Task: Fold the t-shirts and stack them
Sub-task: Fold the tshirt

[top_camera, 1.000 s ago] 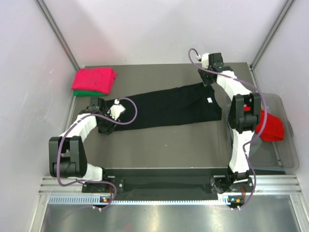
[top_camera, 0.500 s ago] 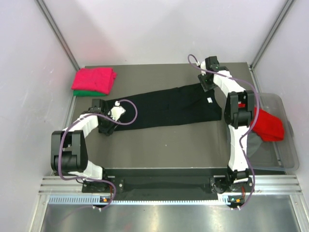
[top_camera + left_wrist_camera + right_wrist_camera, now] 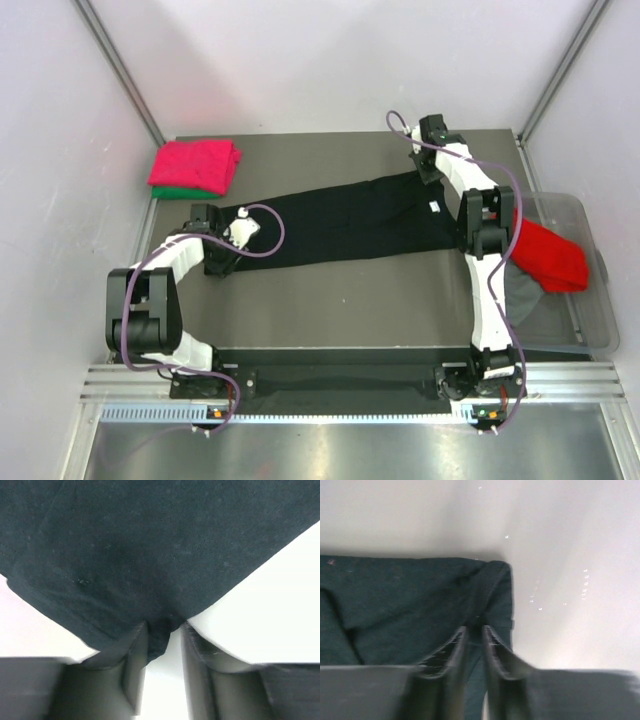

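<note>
Asking from ops: where's the black t-shirt [image 3: 350, 220] right now?

Me: Spread flat along the middle of the desk [image 3: 340, 290], running from my near left up toward the far right. A small white tag [image 3: 435, 208] shows near its right end.

Ops: Tools?

Me: My right tool [image 3: 474, 630] is on the shirt's far right corner. The fingers are nearly together with the dark hem between them, so it's clamped on the cloth. My left tool [image 3: 162, 630] is at the opposite end. A fold of the edge sits between its fingers [image 3: 136, 660] and both tips touch cloth, but bare desk shows through the gap lower down. Can't tell whether that's a real clamp.

Ops: Other shirts?

Me: One pink-red t-shirt [image 3: 195, 163] is folded on top of a green t-shirt [image 3: 185, 192] at the far left corner of the desk, well apart from the black one. One red t-shirt [image 3: 550, 258] lies with a grey t-shirt [image 3: 525, 300] in the clear bin [image 3: 590, 320] at the desk's right edge, just beside my right arm.
</note>
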`<state>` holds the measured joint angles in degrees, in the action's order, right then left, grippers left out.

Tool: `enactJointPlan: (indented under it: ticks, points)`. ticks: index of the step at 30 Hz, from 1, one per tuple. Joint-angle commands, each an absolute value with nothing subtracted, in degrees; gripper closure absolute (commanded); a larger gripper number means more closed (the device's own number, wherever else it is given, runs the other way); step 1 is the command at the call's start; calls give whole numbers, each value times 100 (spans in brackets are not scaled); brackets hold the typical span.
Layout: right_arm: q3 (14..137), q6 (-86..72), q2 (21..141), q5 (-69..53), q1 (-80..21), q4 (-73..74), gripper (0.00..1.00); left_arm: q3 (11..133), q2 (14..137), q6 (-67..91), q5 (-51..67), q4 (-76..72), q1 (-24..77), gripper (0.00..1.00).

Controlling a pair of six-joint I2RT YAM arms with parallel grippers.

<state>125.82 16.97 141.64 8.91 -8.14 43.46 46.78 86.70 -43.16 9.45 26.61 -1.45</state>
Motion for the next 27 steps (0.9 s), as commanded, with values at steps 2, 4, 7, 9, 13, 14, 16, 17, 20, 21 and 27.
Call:
enactJointPlan:
  ticks: [2,4,7,9,13,14,16,17,20,21,27]
  points:
    - [12735,1652,14519,1037,-703,4561,97,4728,8710,-4324,1002,2663,-167,70]
    - [12762,1652,14581,1011,-694,4553,100,4755,8719,-4342,1046,2742,-167,98]
    - [12814,1652,14581,967,-703,4526,100,4807,8657,-4394,1177,2899,-167,100]
    - [12867,1670,14581,976,-703,4474,100,4869,8596,-4421,1248,3031,-167,100]
    - [13104,1784,14642,984,-721,4333,100,5106,8438,-4447,1441,3620,-158,100]
    - [13165,1828,14669,993,-738,4290,100,5133,8385,-4439,1468,3830,-167,100]
    - [13289,1881,14757,984,-773,4254,100,5159,8280,-4465,1520,4024,-150,100]
    - [13298,1916,14774,993,-817,4176,100,5159,8184,-4482,1529,4138,-132,100]
    - [13289,2117,14818,993,-949,4026,100,5124,8051,-4570,1608,4552,-44,100]
    - [13289,2162,14827,1002,-984,3973,100,5115,8025,-4588,1652,4770,-27,100]
    - [13342,2671,14924,1423,-1371,3402,100,4975,8208,-4860,2048,5791,841,100]
